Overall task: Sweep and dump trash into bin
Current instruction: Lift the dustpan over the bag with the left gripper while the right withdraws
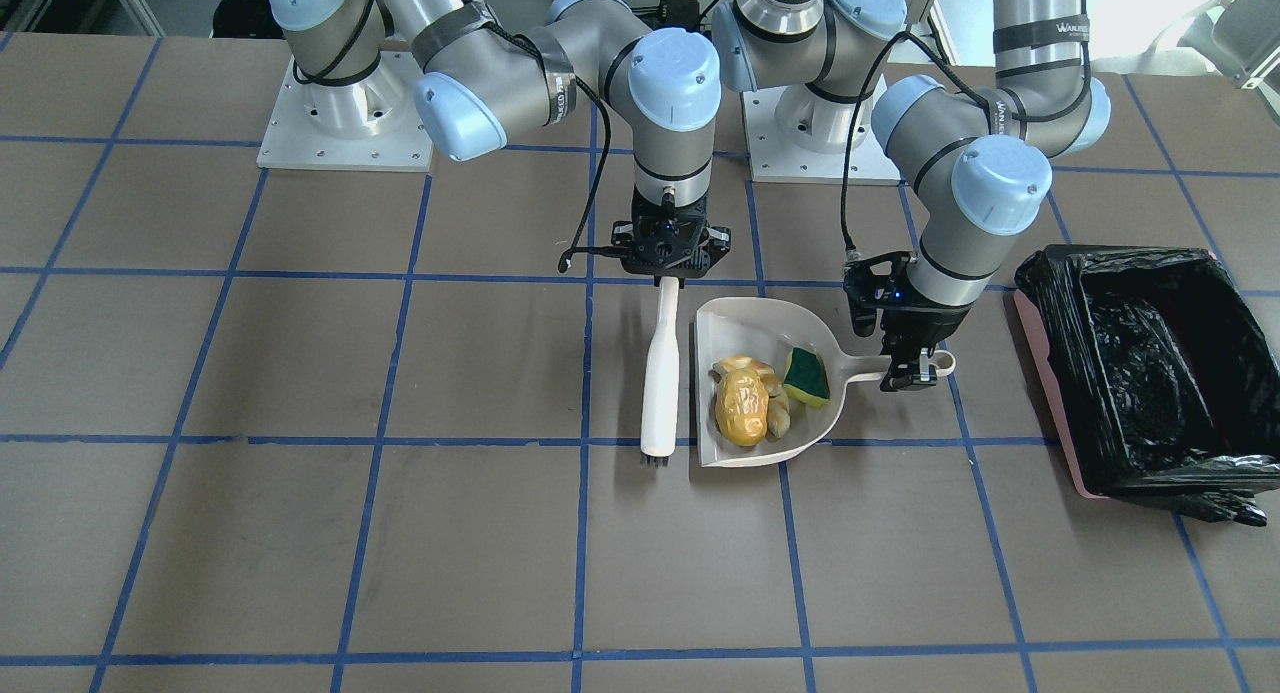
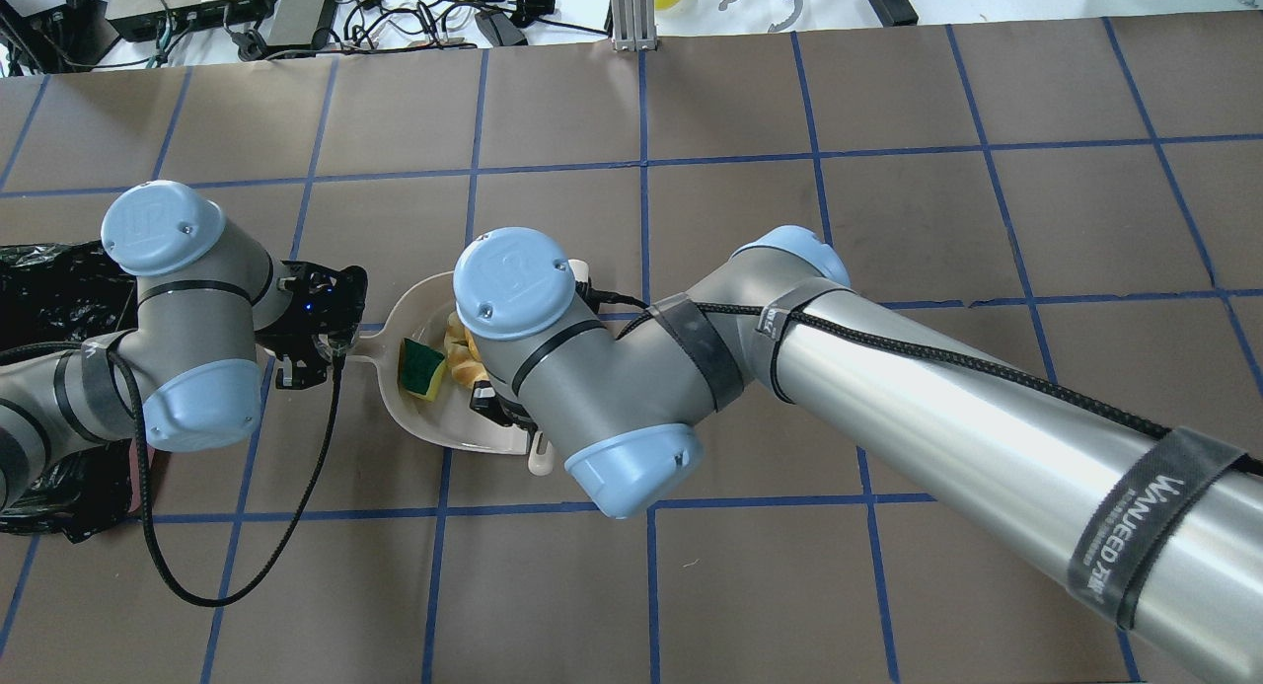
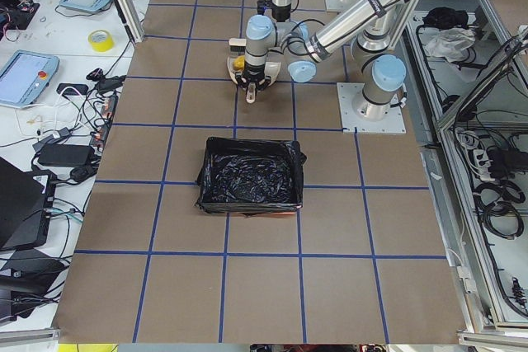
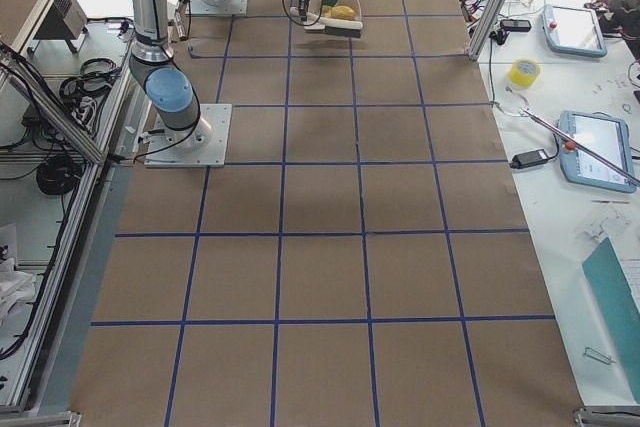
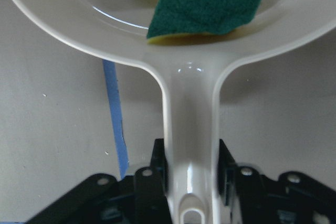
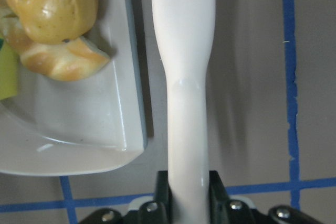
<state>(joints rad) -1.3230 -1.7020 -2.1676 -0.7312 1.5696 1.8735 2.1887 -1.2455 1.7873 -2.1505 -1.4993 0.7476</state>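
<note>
Reading the front view from its left: the right fingers (image 6: 161, 195) are clamped on the end of the white brush (image 1: 661, 373). The brush is held up above the surface (image 1: 400, 533) just beside the open lip of the dustpan (image 1: 735, 318).

All the trash sits inside the pan. The potato lump (image 1: 741, 406) touches the croissant piece (image 1: 748, 366), and the sponge (image 1: 806, 376) lies toward the handle (image 5: 189, 129). The left fingers (image 5: 158, 163) are closed tight on that handle.

The bin (image 1: 1045, 373) stands apart at the far right, with nothing in its black bag that I can see.

I judge the sweeping done and the dump in hand. Next I'd lift the pan level, carry it over the bag, then tip it lip-down, with the brush kept clear.
</note>
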